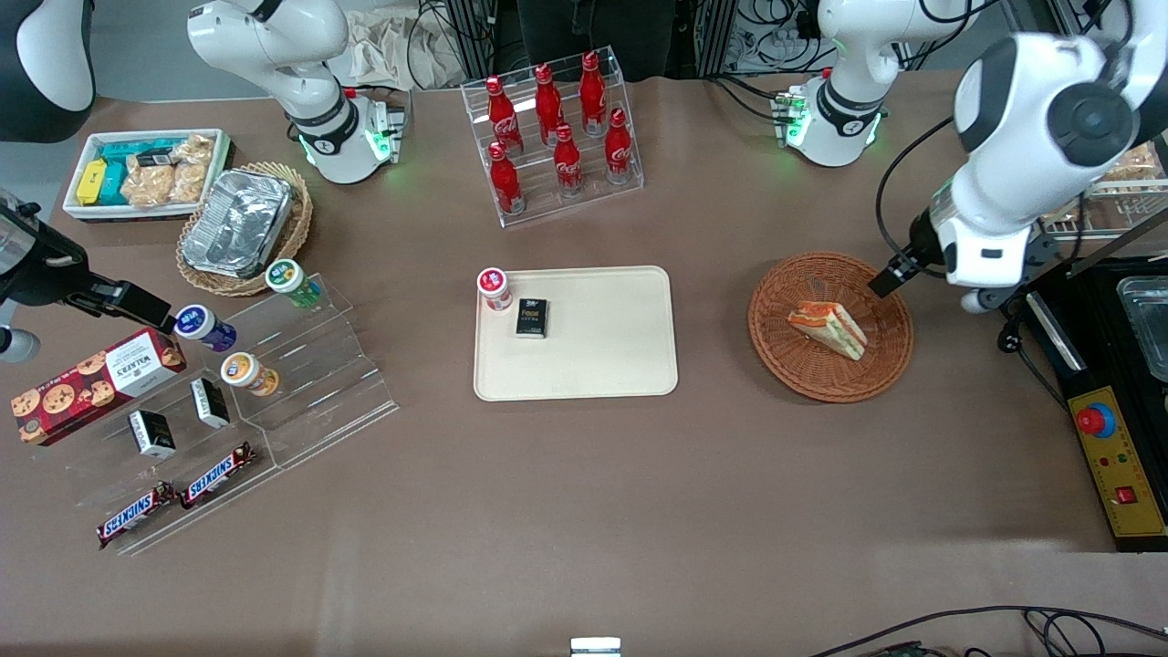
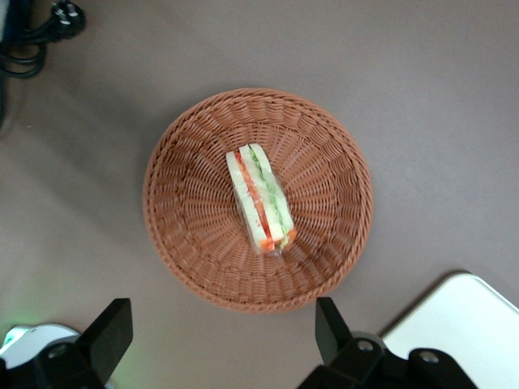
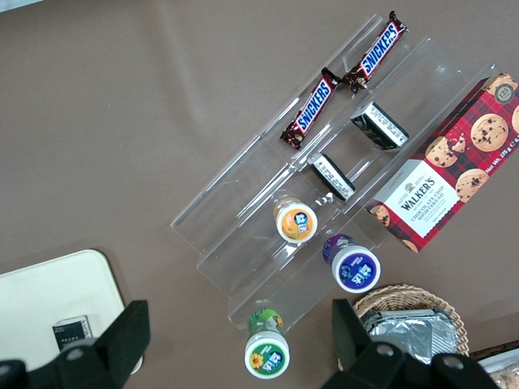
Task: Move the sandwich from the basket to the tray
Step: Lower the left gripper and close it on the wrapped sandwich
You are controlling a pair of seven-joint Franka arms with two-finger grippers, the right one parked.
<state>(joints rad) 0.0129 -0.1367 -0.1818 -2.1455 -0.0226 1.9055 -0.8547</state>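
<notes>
Left wrist view: black two-finger gripper (image 2: 223,336), spread wide, hangs above the triangular layered sandwich (image 2: 261,198) in the round reddish-brown wicker basket (image 2: 195,243).

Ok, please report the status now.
Gripper open, above the basket. Sandwich lies in the basket, ungrasped. Tray already holds a small black box and a cup.

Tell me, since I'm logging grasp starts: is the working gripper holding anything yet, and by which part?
Nothing is held. The gripper hangs open above the basket, its fingers apart and bare; the sandwich lies untouched in the basket.
</notes>
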